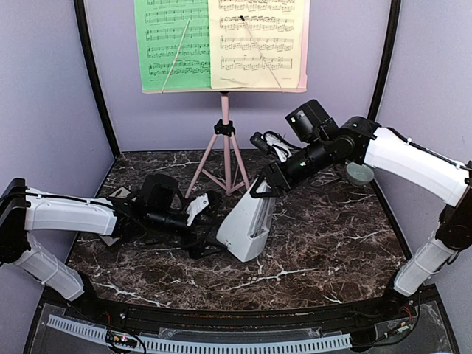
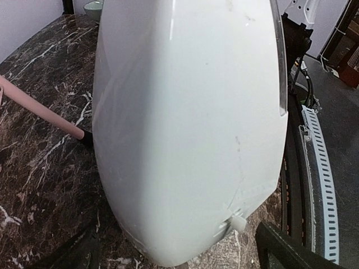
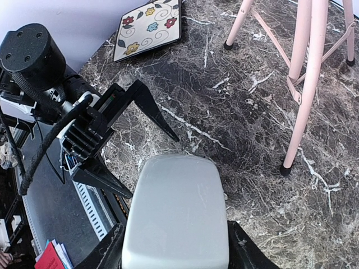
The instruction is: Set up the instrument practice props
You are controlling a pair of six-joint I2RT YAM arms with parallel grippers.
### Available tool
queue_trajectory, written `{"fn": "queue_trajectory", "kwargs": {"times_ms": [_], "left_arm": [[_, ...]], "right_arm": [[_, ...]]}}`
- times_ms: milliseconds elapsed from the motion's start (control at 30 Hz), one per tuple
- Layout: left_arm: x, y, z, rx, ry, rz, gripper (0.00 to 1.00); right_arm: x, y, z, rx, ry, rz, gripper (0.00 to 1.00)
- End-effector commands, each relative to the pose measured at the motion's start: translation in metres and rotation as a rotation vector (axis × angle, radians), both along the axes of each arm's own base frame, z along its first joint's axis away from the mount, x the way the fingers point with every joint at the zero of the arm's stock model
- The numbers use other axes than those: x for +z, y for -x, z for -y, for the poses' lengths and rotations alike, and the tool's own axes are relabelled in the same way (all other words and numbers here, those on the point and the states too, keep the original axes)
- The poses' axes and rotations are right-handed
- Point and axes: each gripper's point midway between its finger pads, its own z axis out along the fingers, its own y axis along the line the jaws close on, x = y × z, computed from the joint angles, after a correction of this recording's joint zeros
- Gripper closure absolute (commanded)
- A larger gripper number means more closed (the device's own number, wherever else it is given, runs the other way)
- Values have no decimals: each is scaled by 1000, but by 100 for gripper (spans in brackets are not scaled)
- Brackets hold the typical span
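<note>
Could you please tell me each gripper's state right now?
Left gripper: open.
Right gripper: closed, holding the metronome.

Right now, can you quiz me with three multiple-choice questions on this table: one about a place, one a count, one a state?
1. Where is the green bowl? A) far right, beside the right arm B) front left corner C) table's centre
2. How many music sheets are on the stand? A) one B) two C) four
3. The metronome is: A) lying flat, untouched B) upside down C) leaning, gripped at its top

Answers: 1 A, it sits by the right arm. 2 B, one green sheet, one yellow sheet. 3 C, the right arm's fingers clamp its top.
</note>
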Motion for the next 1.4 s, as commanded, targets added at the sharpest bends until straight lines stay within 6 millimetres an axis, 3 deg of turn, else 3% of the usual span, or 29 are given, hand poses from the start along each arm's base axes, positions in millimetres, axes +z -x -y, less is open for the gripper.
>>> {"fn": "queue_trajectory", "kwargs": {"times_ms": [0, 133, 333, 600, 900, 1167, 1367], "left_arm": [[2, 9, -2, -31, -2, 10, 1], [1, 9, -1, -25, 3, -4, 1], [5, -9, 5, 52, 20, 5, 1], [0, -17, 8, 76, 11, 13, 1], [-1, -19, 13, 73, 25, 4, 7], [-2, -17, 17, 72, 54, -29, 35], [-5, -16, 14, 86, 61, -45, 43]], "right_arm": [[42, -5, -10, 0, -123, 95, 95], [39, -9, -9, -18, -106, 94, 97], [39, -10, -11, -31, -110, 89, 97], [39, -8, -12, -39, -124, 73, 98], [37, -6, -13, -37, -122, 65, 98], [33, -4, -13, -36, -114, 63, 98], [30, -6, -11, -50, -101, 64, 99]]}}
